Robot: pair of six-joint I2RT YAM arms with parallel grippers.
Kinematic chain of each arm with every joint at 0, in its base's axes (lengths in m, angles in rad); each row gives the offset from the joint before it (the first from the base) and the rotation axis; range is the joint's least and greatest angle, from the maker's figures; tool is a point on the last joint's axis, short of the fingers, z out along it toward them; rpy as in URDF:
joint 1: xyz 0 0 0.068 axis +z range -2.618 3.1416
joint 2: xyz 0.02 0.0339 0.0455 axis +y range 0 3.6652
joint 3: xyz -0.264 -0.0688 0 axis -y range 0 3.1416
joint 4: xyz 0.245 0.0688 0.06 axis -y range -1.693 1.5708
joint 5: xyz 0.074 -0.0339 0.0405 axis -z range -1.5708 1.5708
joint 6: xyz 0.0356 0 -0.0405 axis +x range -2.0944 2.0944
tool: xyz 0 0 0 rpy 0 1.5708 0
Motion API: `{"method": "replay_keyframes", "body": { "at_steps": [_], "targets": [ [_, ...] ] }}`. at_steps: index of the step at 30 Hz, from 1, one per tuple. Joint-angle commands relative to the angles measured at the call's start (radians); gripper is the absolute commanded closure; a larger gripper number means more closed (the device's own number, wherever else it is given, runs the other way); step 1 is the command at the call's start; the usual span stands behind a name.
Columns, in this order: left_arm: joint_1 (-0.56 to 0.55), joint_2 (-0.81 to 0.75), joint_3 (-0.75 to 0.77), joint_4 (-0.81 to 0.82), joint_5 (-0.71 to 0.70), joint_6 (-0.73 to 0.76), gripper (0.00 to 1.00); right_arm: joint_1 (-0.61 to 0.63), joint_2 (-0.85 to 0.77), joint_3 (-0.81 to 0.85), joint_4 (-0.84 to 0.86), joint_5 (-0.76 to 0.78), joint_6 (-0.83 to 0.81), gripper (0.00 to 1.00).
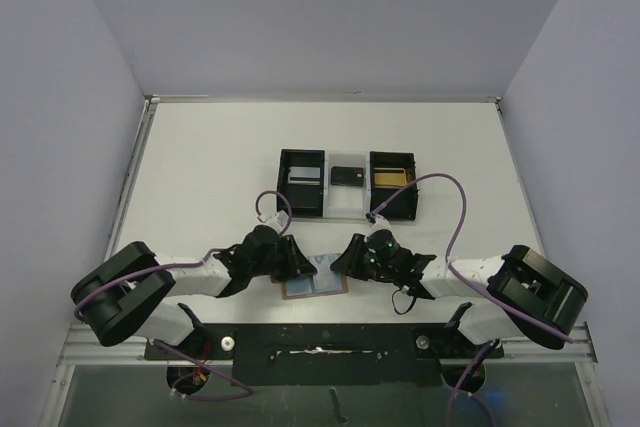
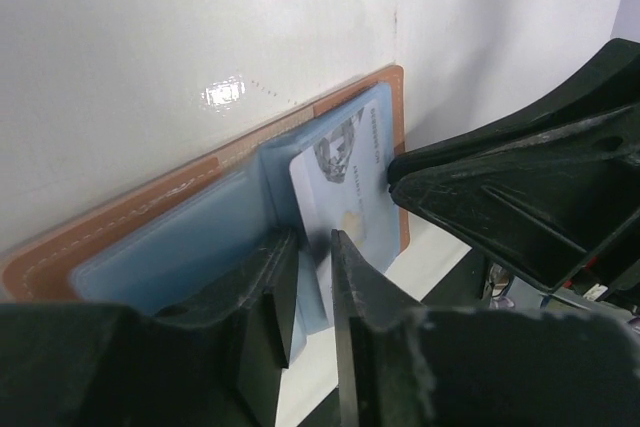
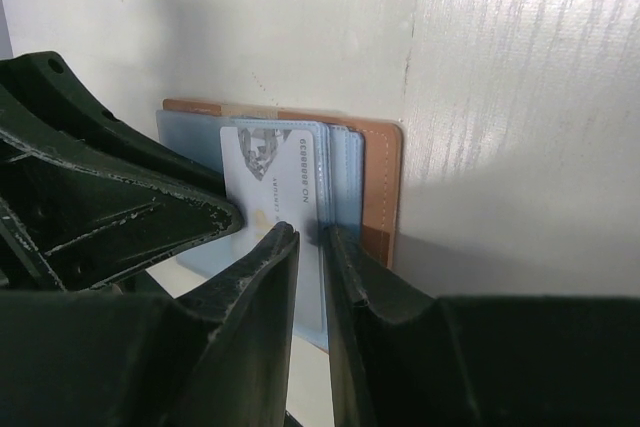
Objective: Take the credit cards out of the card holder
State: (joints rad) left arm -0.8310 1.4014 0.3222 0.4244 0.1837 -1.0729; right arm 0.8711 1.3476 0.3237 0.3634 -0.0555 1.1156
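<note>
Small tan-brown leather bifold card holder (image 1: pixel 315 287) with pale blue lining lies open and flat near the front edge of the white bench (image 1: pixel 200 167), between the two hands. One pale card with a printed portrait (image 2: pixel 340 197) sits part-way out of a blue pocket. Left hand (image 2: pixel 312 242): nearly shut, the card's lower edge running into the slit between its fingers; whether the pads bite, cannot tell. Right hand (image 3: pixel 312 232): also narrow, tips pinching the blue pocket layers just beside the card's edge, which reads as a hold on the card holder. Judgement: the step in hand is drawing this card out. To do it well, grip the card alone and not the pocket lip. Pull straight along the pocket mouth, card kept flat, while the right hand pins the leather, which would likely slide. Three-compartment tray (image 1: pixel 284 187), black at both ends and white in the middle, well behind, holds a silver-grey card (image 1: pixel 303 175), a black card (image 1: pixel 346 175) and a gold card (image 1: pixel 392 179), one each. Bench surface glossy, with a seam (image 3: pixel 410 57); plain pale grey walls (image 1: pixel 330 17) close three sides.
</note>
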Motion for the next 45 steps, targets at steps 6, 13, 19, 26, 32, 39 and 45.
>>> {"method": "replay_keyframes", "body": {
  "at_steps": [6, 13, 19, 26, 32, 39, 45],
  "targets": [
    [-0.005, -0.017, 0.0, 0.074, 0.001, -0.025, 0.95, 0.008, 0.018, 0.01, -0.031, -0.002, -0.008, 0.81],
    [-0.002, -0.077, -0.018, 0.025, -0.015, -0.016, 0.99, 0.008, 0.016, 0.026, -0.083, 0.02, -0.019, 0.81],
    [0.004, -0.116, -0.029, -0.019, -0.023, 0.0, 0.99, 0.008, 0.004, 0.043, -0.114, 0.026, -0.037, 0.81],
    [0.007, -0.118, -0.033, -0.028, -0.016, 0.012, 0.98, 0.008, -0.029, 0.078, -0.156, 0.028, -0.073, 0.81],
    [0.007, -0.104, -0.025, -0.016, -0.012, 0.013, 0.98, 0.01, -0.066, 0.138, -0.173, -0.007, -0.134, 0.76],
    [0.009, -0.096, -0.02, -0.014, -0.006, 0.016, 0.97, 0.027, 0.007, 0.168, -0.097, -0.078, -0.144, 0.73],
    [0.013, -0.108, -0.028, -0.009, 0.006, 0.014, 0.89, 0.042, 0.073, 0.158, -0.186, 0.04, -0.059, 0.73]
  ]
}}
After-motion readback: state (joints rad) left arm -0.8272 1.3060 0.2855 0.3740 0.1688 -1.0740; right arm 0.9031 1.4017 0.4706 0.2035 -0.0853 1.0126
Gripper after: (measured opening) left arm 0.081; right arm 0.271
